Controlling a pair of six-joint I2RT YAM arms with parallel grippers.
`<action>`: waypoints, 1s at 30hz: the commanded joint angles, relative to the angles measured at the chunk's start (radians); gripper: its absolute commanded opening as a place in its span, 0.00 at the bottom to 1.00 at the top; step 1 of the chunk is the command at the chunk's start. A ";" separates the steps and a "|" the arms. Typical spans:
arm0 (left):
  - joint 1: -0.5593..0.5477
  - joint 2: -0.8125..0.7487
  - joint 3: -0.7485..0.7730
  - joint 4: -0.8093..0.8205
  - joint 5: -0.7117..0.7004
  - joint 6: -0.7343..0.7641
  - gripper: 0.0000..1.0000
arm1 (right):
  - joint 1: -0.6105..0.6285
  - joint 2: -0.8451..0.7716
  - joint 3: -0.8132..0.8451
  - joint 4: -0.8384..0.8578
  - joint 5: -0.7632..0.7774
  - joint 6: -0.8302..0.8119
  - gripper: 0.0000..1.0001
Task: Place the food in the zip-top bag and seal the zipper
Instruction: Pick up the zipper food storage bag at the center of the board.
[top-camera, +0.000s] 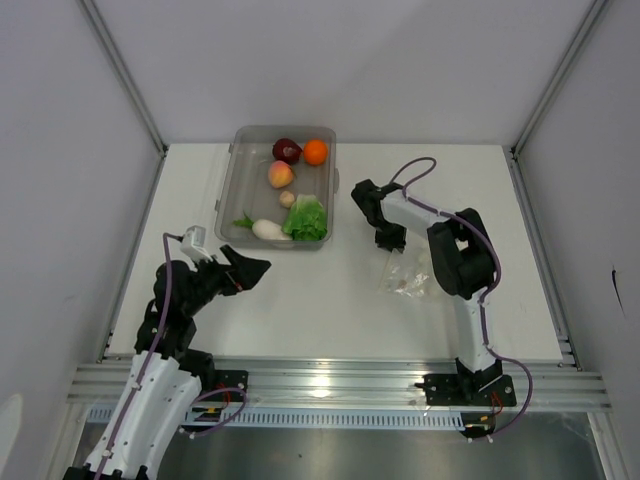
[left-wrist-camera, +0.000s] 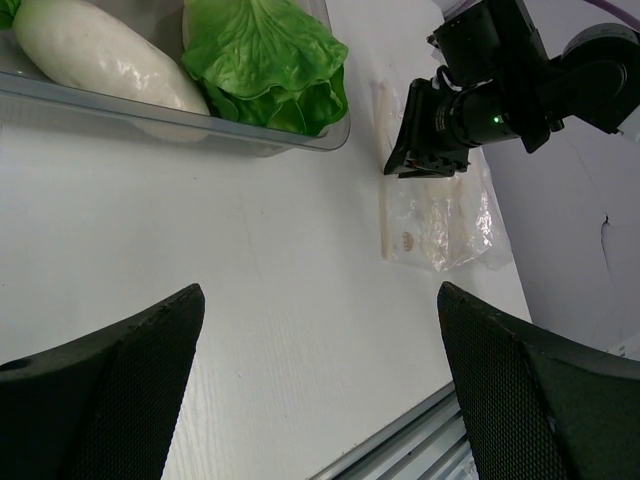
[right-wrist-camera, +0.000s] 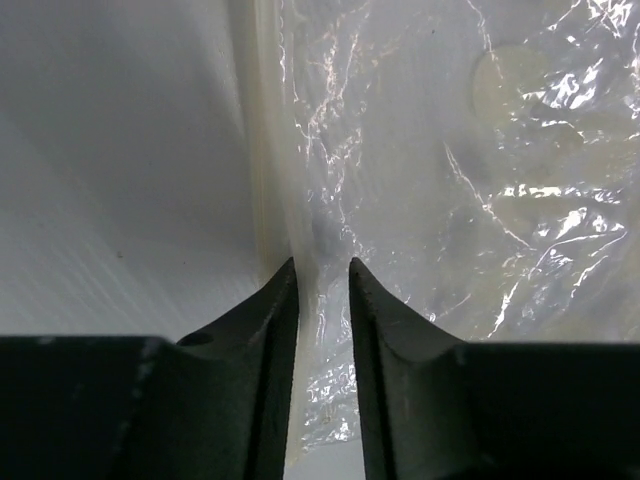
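The food lies in a grey translucent tray (top-camera: 226, 190): orange (top-camera: 316, 152), dark red bulb (top-camera: 287, 150), peach-coloured fruit (top-camera: 281, 174), beige lump (top-camera: 287, 198), white radish (top-camera: 268, 229) and lettuce (top-camera: 306, 219). The clear zip-top bag (top-camera: 408, 275) lies flat on the table to the right of the tray. My right gripper (top-camera: 390, 240) points down at the bag's far edge. In the right wrist view its jaws (right-wrist-camera: 322, 265) stand almost closed, with bag film (right-wrist-camera: 450, 200) between them beside the zipper strip (right-wrist-camera: 265, 150). My left gripper (top-camera: 250, 270) is open and empty, just in front of the tray.
The left wrist view shows the radish (left-wrist-camera: 100, 55) and lettuce (left-wrist-camera: 265, 60) behind the tray's front wall, and the bag (left-wrist-camera: 440, 215) with the right gripper (left-wrist-camera: 425, 165) on it. The metal rail (top-camera: 330, 380) runs along the near table edge.
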 joint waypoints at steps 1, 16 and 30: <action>-0.004 0.008 0.036 0.023 0.037 0.025 1.00 | 0.009 -0.080 -0.027 0.032 0.026 0.011 0.28; -0.387 0.314 0.157 0.316 0.079 0.060 1.00 | 0.084 -0.537 -0.259 0.170 -0.321 -0.206 0.00; -0.645 0.819 0.429 0.453 0.010 0.042 0.81 | 0.093 -0.879 -0.491 0.236 -0.576 -0.274 0.00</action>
